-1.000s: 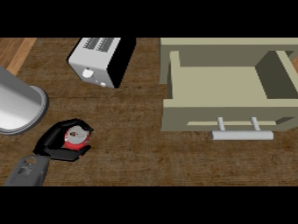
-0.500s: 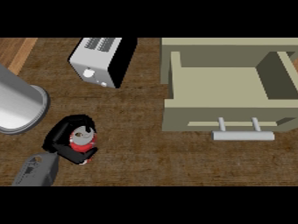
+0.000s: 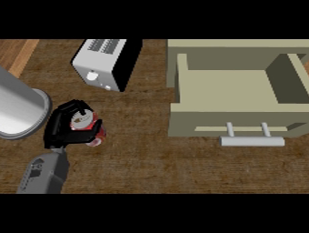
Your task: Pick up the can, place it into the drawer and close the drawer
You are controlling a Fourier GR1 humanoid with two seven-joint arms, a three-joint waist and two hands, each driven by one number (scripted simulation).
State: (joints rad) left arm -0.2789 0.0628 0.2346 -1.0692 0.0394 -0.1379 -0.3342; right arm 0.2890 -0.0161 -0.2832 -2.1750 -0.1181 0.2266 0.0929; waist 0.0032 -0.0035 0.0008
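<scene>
At the far left of the head view a large grey cylinder (image 3: 9, 107) is seen, slanting in from the left edge with its flat rimmed end resting near the wooden counter (image 3: 157, 164). Just to its right the left hand (image 3: 62, 129) is found, black, with its fingers and thumb curled closely round the can (image 3: 87, 125). The can is red-sided with a silver top; only that top and a strip of red at the right and lower side are shown between the fingers, the rest being hidden by the hand. Whether the can is lifted off the counter or resting on it cannot be told from this view. The grey forearm (image 3: 44, 173) is brought in from the lower edge, rising slightly rightward to the wrist, so that the hand is closed over the can from the left and from above.

Behind the hand, toward the top of the view, a white and black toaster (image 3: 107, 63) is set at a tilt, well apart from the can.

To the right the beige drawer (image 3: 241, 132) is seen pulled open, its pale handle (image 3: 251, 140) standing out from the front panel toward the viewer. Nothing is shown inside the drawer; only its bare floor and walls are visible. The can is held well apart from the drawer, to its left.

The right hand is not shown.
</scene>
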